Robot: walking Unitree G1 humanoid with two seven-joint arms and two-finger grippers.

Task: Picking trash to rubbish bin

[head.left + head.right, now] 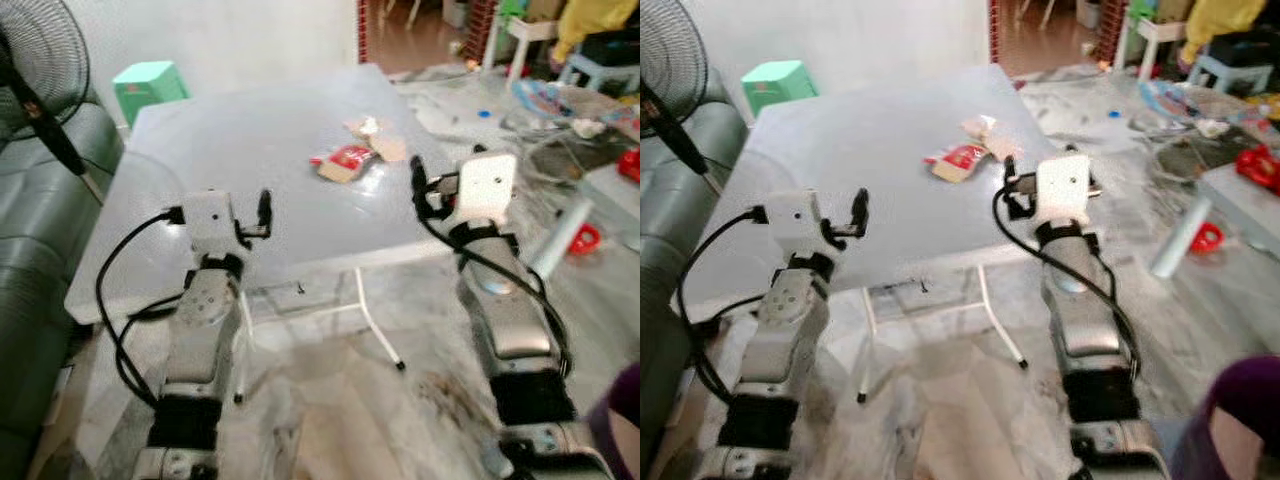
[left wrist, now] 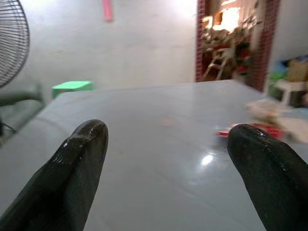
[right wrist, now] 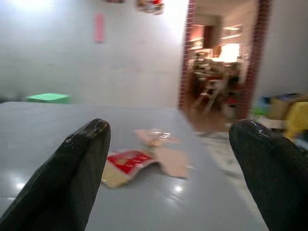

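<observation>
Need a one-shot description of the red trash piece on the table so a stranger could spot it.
Start at the grey table in front of the robot, then look toward its far right part, ahead of the right gripper. A small cluster of litter lies there; the red wrapper is its nearer, left piece. It is the one with red and white print, while the scraps touching it are plain tan.

One table (image 1: 250, 160) carries two pieces of trash: one red-and-white wrapper (image 1: 343, 160) and one tan wrapper (image 1: 378, 136). Two grippers, left (image 1: 262, 212) and right (image 1: 420, 187), have jaws spread. One green stool (image 1: 148, 85) and one fan (image 1: 38, 70) stand nearby.
</observation>
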